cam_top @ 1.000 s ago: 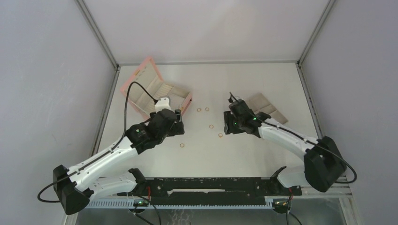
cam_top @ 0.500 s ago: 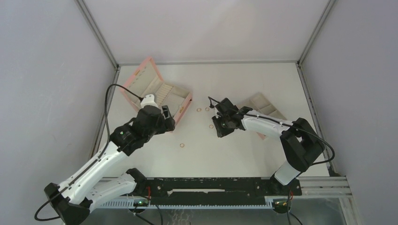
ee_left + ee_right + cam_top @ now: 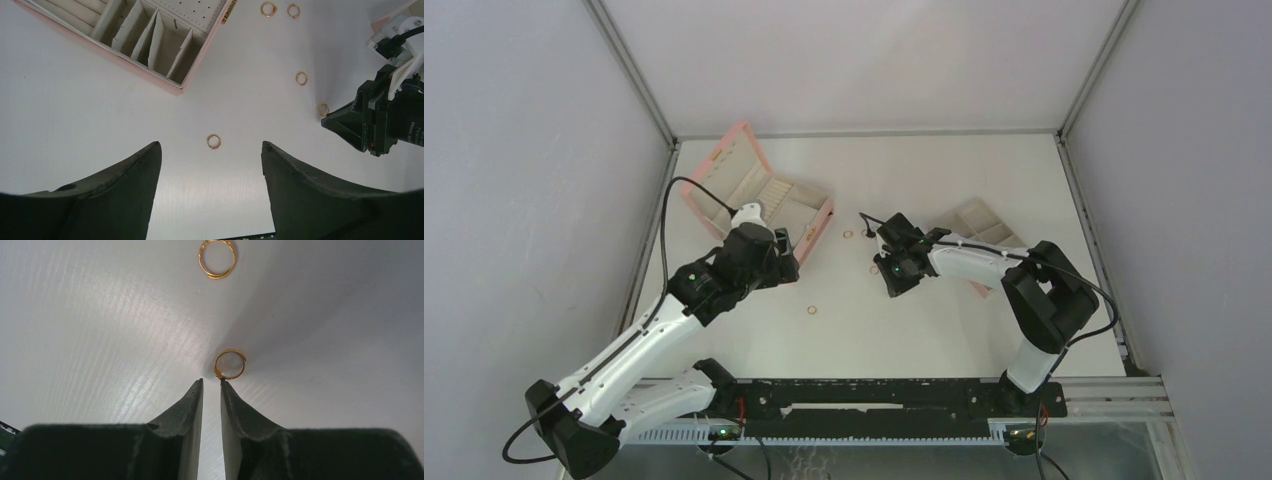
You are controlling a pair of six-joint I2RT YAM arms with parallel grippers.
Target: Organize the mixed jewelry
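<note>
Your right pincer [image 3: 211,383], nearly together on nothing, has a ring [image 3: 230,365] lying flat at its tips. It looks light, stiff and slippery, so pinch across the band. Your left pincer [image 3: 211,146] gapes empty.

Your left arm stretches forward, and the left tool [image 3: 211,146] has its two fingers wide apart. Your right arm folds in toward the middle, and the right tool [image 3: 211,382] sits low with its fingers almost together, just a thin gap between.
</note>
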